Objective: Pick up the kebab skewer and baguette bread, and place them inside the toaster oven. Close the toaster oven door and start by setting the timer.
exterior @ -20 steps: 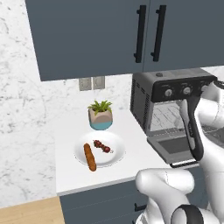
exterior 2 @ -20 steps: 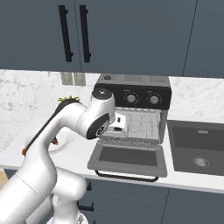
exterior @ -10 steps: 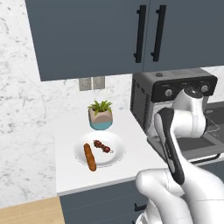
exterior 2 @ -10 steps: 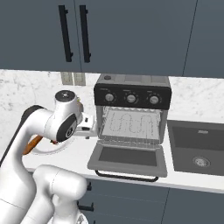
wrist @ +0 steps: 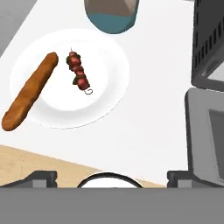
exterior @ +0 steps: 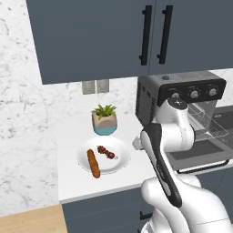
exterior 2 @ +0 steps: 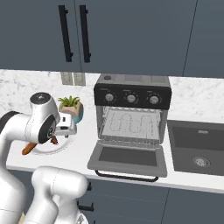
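1. Biggest thing up top: the dark slate-blue wall cabinets (exterior: 113, 36) with long black bar handles, hanging over a plain white countertop (exterior: 118, 177).
2. The boxy black toaster oven (exterior 2: 132, 111) with three round knobs sits on the counter to the right of the plate. Wire rack is visible inside.
3. The toaster oven door (exterior 2: 127, 157), a flat dark-framed panel with a glass window and bar handle, is dropped all the way down and lies flat out front.
4. A dark square sink (exterior 2: 195, 146) is set into the counter just right of the oven.
5. The white arm's two-finger gripper (wrist: 111, 176) hovers above the counter edge between plate and oven, fingers spread about as wide as they go, holding nothing.
6. The round white plate (wrist: 105, 83) sits left of the oven, near the counter's front.
7. A small teal-and-beige pot with a spiky green plant (exterior: 104, 120) stands just behind the plate.
8. The slim orange-brown baguette bread (wrist: 29, 91) lies on the plate, one end poking over the rim.
9. The short kebab skewer (wrist: 78, 73) with dark red chunks lies on the plate just beside the baguette, not touching it.
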Robot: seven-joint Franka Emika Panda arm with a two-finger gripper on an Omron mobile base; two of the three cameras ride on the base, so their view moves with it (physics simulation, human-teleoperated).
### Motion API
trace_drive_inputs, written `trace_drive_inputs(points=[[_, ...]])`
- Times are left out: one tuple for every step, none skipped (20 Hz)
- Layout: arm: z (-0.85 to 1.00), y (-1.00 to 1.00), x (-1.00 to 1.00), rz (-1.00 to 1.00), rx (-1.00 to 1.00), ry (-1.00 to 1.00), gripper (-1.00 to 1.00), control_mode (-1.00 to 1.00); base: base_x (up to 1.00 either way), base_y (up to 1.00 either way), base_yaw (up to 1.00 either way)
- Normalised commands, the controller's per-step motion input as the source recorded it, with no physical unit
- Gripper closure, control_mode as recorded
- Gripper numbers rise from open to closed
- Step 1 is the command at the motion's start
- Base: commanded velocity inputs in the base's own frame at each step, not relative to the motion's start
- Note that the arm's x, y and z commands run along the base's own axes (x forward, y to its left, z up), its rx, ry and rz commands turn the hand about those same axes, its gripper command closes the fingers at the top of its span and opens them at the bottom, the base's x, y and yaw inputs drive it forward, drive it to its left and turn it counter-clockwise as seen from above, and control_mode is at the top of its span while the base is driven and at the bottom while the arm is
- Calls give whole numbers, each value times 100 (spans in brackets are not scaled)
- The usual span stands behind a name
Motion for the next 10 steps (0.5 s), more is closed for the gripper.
trace_drive_inputs(points=[[0, 54, 5, 14, 0, 0, -100, -100, 0, 0, 0], [0, 58, 11, 13, 0, 0, -100, -100, 0, 0, 0], [0, 56, 11, 12, 0, 0, -100, -100, 0, 0, 0], [-4, 37, 13, 10, 0, 0, -100, -100, 0, 0, 0], [-7, 31, 27, 5, 0, 0, -100, -100, 0, 0, 0], [-11, 19, 39, 0, 0, 0, -100, -100, 0, 0, 0], [-11, 2, 30, 0, 0, 0, -100, -100, 0, 0, 0], [-7, 6, 36, 0, 0, 0, -100, -100, 0, 0, 0], [-9, 19, 39, 0, 0, 0, -100, -100, 0, 0, 0], [-14, 20, 37, 0, 0, 0, -100, -100, 0, 0, 0]])
